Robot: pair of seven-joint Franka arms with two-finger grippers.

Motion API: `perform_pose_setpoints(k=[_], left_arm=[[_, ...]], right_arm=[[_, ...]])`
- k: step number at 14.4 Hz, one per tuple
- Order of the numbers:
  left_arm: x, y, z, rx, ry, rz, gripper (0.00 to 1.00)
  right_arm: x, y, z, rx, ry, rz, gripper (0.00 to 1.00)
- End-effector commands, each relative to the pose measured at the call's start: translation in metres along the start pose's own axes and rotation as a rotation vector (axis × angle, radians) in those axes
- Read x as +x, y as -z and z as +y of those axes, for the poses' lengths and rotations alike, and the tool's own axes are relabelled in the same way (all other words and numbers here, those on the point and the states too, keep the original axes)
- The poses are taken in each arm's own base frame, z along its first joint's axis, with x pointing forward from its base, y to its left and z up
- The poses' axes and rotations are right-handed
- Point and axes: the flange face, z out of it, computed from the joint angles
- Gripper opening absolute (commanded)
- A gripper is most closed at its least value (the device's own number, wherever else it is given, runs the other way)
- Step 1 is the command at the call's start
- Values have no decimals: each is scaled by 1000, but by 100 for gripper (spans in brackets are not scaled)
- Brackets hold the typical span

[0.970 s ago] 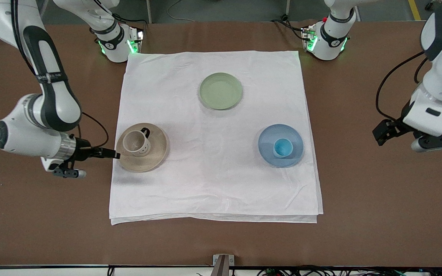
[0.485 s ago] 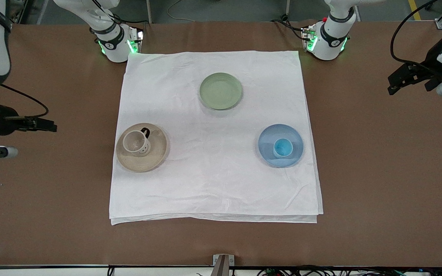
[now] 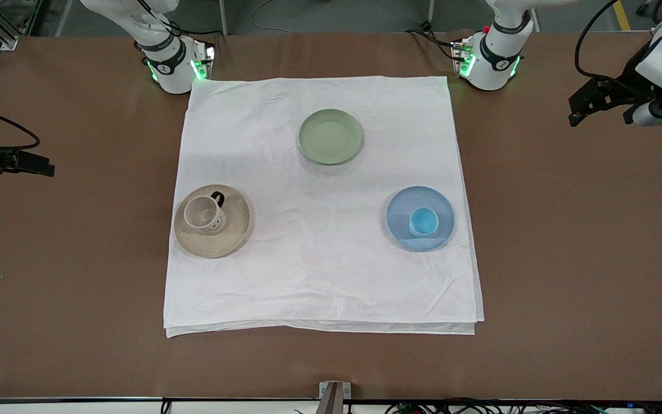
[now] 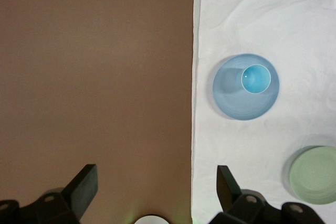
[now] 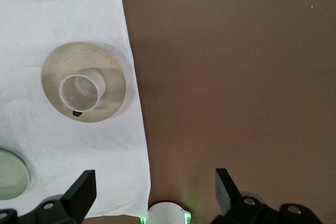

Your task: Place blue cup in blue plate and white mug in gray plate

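Observation:
The blue cup (image 3: 423, 222) stands upright in the blue plate (image 3: 400, 211) on the white cloth, toward the left arm's end. The white mug (image 3: 204, 214) stands upright on the gray plate (image 3: 238, 223), toward the right arm's end. My left gripper (image 3: 581, 112) is open and empty, up over bare table beside the cloth. My right gripper (image 3: 42, 169) is open and empty over bare table at its end. The left wrist view shows the cup (image 4: 256, 78) in its plate (image 4: 231, 95). The right wrist view shows the mug (image 5: 80, 94) on its plate (image 5: 113, 74).
A green plate (image 3: 330, 136) lies empty on the white cloth (image 3: 319, 276), farther from the front camera than the other two plates. The arm bases (image 3: 173, 66) (image 3: 489, 63) stand at the cloth's corners. Brown table surrounds the cloth.
Both arms have drawn away from the plates and up, out over the bare table at each end. The cup and the mug stay where they were.

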Motion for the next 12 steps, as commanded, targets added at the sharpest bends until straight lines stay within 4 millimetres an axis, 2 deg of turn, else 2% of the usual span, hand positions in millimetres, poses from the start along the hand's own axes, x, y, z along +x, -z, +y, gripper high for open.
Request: perform_pose_setpoints(k=[1,4,7,12], left_arm=[[-2,2,-2,-17,-27,10,100],[1,9,-5,-14,-21,25,100],[1,10,-9,-11,-11,27,100],[1,11,-11,-10,-6,27,100]], right_arm=[[-25,3,-1,46,-12,34,100],[-64,-8,2,53,-15,102,100],[-91,-14,3,57,-15,131,100],[-116,-1,4,57,-12,161,100]])
